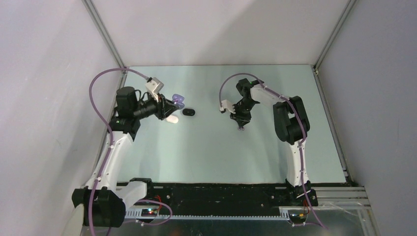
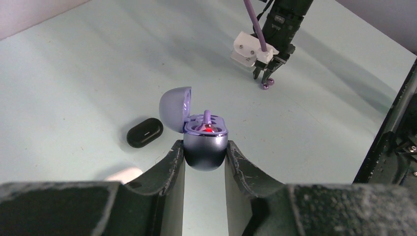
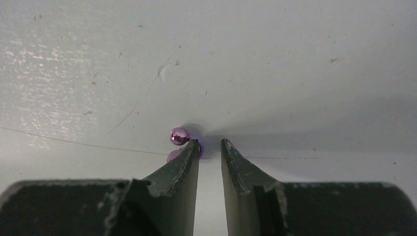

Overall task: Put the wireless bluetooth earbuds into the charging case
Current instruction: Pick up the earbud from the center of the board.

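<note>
The task stood about half done: the left pincer [image 2: 204,146] clenched the open charging case [image 2: 204,153] near the desk's [image 1: 221,147] far-left corner, one bud [image 2: 207,118] apparently seated, while the right pincer [image 3: 210,143], narrowly parted and empty, touched down just beside the loose earbud [image 3: 179,135] near the middle of the desk.

A lavender charging case [image 2: 205,156], its lid open and a red light lit inside, is clamped by the left gripper [image 2: 204,146] at frame centre. A black case [image 2: 144,132] is seen to its left. At upper right, a lavender earbud [image 2: 266,86] is seen just below the right gripper [image 2: 268,74].
</note>
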